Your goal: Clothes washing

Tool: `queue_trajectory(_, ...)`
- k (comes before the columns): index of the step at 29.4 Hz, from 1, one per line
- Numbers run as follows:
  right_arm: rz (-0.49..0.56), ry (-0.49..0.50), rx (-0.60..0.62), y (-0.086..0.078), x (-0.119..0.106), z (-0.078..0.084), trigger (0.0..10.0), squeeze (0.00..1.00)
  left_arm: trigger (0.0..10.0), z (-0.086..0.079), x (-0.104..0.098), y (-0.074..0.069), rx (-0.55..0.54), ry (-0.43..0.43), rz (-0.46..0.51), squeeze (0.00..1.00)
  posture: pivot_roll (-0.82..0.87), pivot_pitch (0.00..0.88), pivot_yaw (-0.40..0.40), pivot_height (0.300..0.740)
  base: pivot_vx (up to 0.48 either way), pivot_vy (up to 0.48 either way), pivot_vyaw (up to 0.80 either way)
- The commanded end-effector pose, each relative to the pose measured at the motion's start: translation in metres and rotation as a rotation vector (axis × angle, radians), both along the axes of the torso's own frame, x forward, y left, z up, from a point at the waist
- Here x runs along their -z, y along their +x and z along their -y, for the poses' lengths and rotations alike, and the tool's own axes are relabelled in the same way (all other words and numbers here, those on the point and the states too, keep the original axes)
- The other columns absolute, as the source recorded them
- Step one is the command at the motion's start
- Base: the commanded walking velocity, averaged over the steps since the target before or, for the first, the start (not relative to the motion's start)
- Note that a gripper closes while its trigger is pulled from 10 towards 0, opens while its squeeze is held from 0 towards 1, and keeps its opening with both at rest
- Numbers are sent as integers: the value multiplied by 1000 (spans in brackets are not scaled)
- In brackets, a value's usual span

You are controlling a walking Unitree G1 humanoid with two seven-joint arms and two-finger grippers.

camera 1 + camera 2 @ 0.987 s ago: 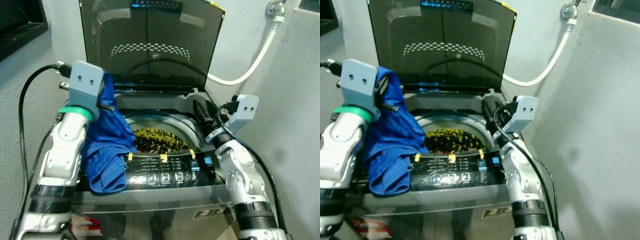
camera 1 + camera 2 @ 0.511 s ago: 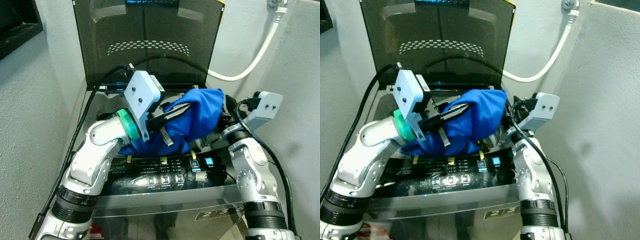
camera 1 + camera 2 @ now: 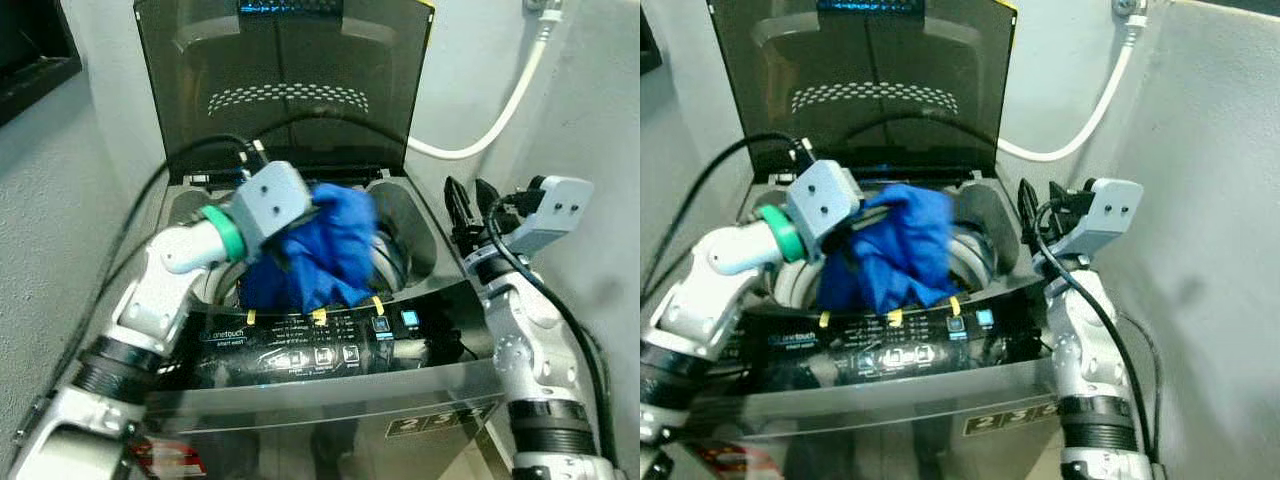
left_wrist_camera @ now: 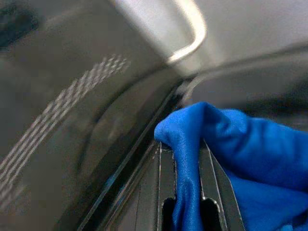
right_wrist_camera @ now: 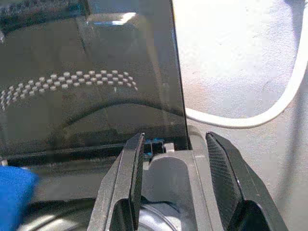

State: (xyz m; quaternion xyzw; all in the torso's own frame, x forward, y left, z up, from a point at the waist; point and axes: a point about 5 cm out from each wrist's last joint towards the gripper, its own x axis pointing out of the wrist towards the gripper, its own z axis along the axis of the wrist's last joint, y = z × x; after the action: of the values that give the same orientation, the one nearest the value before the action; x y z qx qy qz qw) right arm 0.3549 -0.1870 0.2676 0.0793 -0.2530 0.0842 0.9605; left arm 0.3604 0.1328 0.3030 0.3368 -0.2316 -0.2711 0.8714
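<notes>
Left gripper (image 4: pixel 187 192), pinching the blue garment (image 3: pixel 325 250), has moved it from the machine's left side to above the drum opening (image 3: pixel 395 262); right gripper (image 5: pixel 178 187), fingers spread, waits beside.

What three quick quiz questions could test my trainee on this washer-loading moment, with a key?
1. True or false: the washing machine lid stands open.
2. Which gripper holds the blue garment? A) left gripper B) right gripper C) neither
3. Fill in: the garment hangs over the machine's ____, behind the control panel.

Key:
1. True. The dark lid is raised upright at the back.
2. A. The left wrist view shows the cloth pinched between its fingers; the right gripper is open beside the machine's right rim, holding nothing.
3. Drum opening.
</notes>
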Motion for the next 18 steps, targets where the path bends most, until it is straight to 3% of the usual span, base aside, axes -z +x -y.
queue_trajectory(1,3,-54,-29,0,-5,-4,10000,0,10000,-11,-8,6,-73,-47,44,0,58,60,40,740,0,0,0)
queue_trajectory(5,11,-74,-41,-1,-8,-4,10000,0,10000,-20,-12,11,-128,-96,64,0,55,63,40,740,0,0,0)
queue_trajectory(6,24,-90,-61,-3,-12,-4,10000,0,10000,-22,-15,13,-133,-156,56,0,53,65,39,740,0,0,0)
queue_trajectory(9,24,-90,-61,-3,-12,-4,10000,0,10000,-22,-15,13,-133,-156,56,0,53,65,39,740,0,0,0)
queue_trajectory(11,-66,-274,-225,-9,-8,-7,10000,0,10000,-12,-5,18,-9,-188,-96,0,42,67,43,740,0,0,0)
queue_trajectory(12,-66,-274,-225,-9,-8,-7,10000,0,10000,-12,-5,18,-9,-188,-96,0,42,67,43,740,0,0,0)
queue_trajectory(13,-124,-375,-337,-16,-2,-7,10000,0,10000,-9,3,20,20,-173,-164,0,42,69,42,740,0,0,0)
queue_trajectory(16,-167,-435,-424,-23,3,-8,10000,0,10000,-9,9,23,23,-154,-198,0,42,69,42,740,0,0,0)
queue_trajectory(18,-185,-478,-633,-44,7,-13,10000,0,10000,-11,21,30,-11,-138,-259,0,37,68,41,740,0,0,0)
